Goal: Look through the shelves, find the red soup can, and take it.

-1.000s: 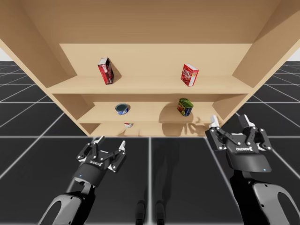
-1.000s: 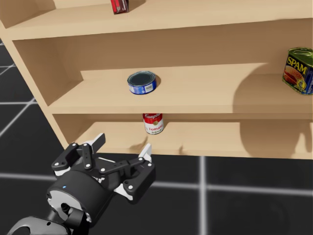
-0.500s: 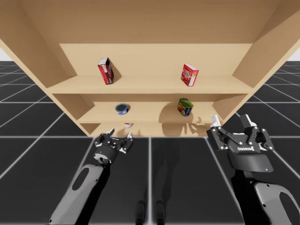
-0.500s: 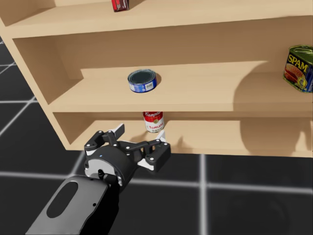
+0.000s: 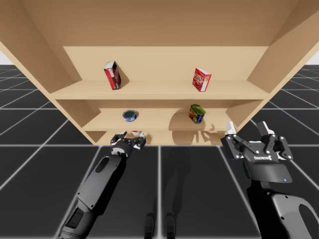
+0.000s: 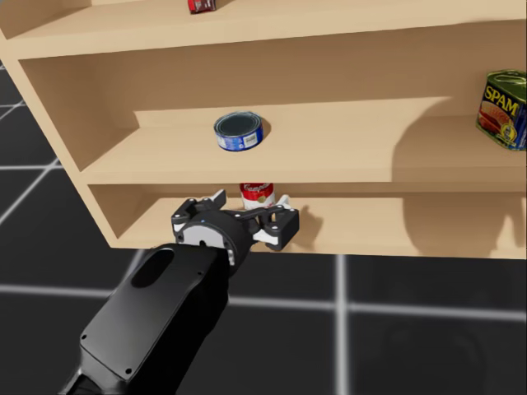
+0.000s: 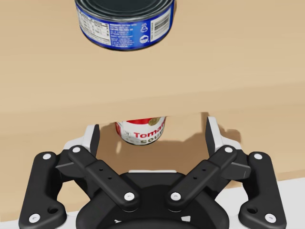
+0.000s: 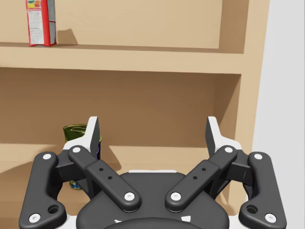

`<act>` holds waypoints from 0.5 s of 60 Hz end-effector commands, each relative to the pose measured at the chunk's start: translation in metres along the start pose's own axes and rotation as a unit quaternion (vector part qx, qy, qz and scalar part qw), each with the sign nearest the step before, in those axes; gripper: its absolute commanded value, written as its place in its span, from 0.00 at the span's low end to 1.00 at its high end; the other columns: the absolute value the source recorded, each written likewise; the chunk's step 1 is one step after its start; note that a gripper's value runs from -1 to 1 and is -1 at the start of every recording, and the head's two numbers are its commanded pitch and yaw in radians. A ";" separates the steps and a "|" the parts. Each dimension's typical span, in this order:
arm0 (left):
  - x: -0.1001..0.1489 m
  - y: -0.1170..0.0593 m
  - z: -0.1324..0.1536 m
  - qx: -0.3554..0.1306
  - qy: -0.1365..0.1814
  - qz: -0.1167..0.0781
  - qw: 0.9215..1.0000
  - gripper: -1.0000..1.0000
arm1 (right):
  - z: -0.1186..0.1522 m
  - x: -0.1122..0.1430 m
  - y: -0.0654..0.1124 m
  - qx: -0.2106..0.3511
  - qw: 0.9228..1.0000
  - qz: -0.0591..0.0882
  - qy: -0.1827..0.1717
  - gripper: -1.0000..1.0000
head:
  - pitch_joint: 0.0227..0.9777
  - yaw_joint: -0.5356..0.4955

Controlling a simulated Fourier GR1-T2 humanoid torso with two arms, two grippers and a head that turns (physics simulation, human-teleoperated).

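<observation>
High view: my left claw (image 5: 128, 141) is at the mouth of the lowest shelf (image 5: 174, 137), the red soup can (image 5: 135, 133) just ahead of it; my right claw (image 5: 253, 139) hangs released, well apart from the can. Head view: the left claw (image 6: 249, 210) is spread, the can (image 6: 257, 192) just beyond its fingertips. Left wrist view: the can (image 7: 141, 130) stands upright ahead, between the parted fingers (image 7: 90, 138), neither touching it. Right wrist view: the right claw (image 8: 152, 131) gapes, a green can (image 8: 74, 131) beside one finger. The search looks done; closing in, clenching and lifting out remain
</observation>
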 end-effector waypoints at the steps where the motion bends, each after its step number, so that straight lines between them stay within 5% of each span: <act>1: 0.001 0.003 -0.019 0.012 0.004 0.002 1.000 0.00 | 0.000 0.000 -0.001 -0.001 1.000 0.000 -0.001 0.00 | 0.73 0.70; 30: -0.005 0.004 -0.051 0.017 0.022 0.013 1.000 0.02 | 0.000 0.002 -0.004 -0.003 1.000 0.000 -0.002 0.00 | 0.74 0.70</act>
